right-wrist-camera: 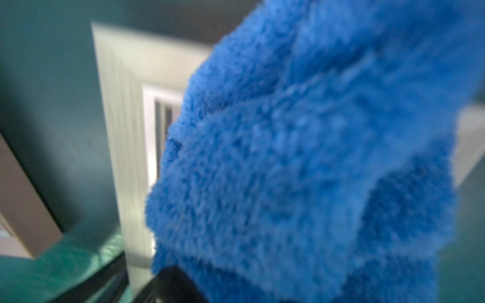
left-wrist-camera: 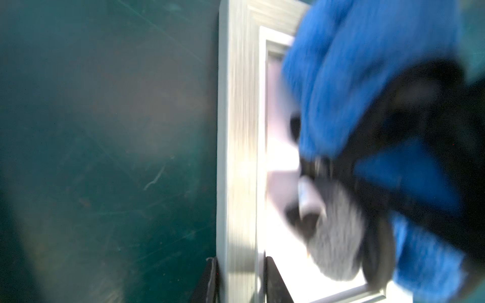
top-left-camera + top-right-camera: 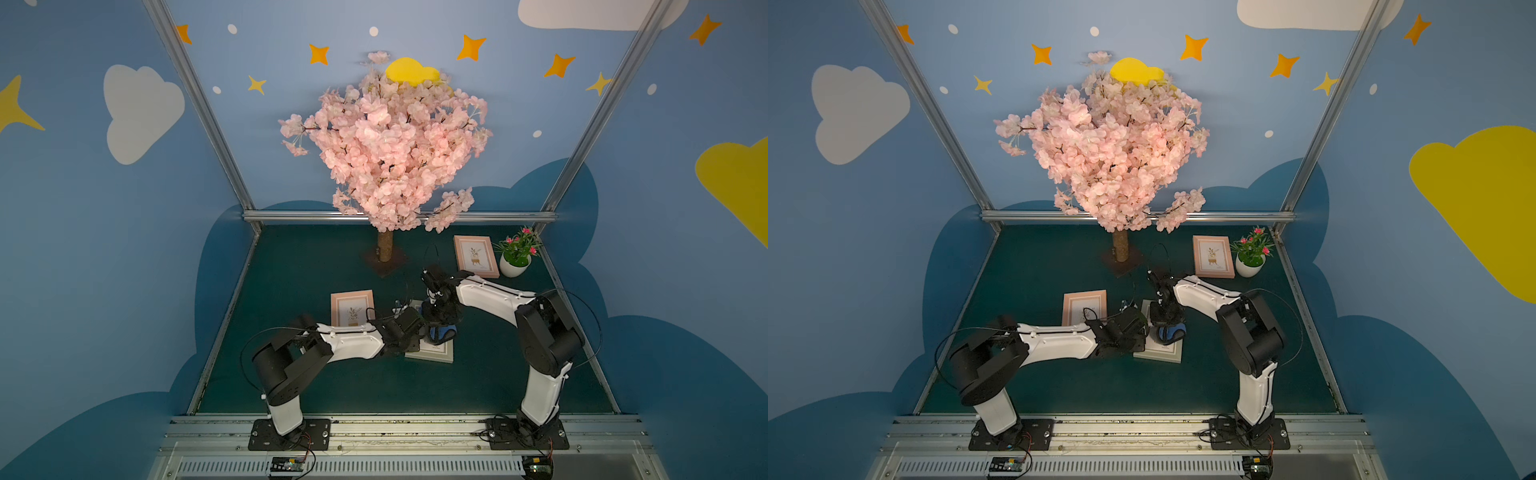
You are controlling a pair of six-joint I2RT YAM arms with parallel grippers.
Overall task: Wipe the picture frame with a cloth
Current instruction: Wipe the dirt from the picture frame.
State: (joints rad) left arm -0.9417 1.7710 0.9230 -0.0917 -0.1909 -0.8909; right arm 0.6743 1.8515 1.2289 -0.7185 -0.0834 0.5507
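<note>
Right gripper (image 3: pixel 437 321): you've got it clamped tight on the bunched cloth (image 1: pixel 301 157), mid-picture.
Left gripper (image 2: pixel 240 261): you're pinching the picture frame (image 3: pixel 432 354) by its border.

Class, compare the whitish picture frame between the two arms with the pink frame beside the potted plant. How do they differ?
The whitish frame has a pale brushed border; the pink frame has a pink one. The whitish frame is partly under the blue cloth; the pink frame is uncovered, its print showing. The whitish frame sits mid-table; the pink frame is at the back. Both are rectangular.
</note>
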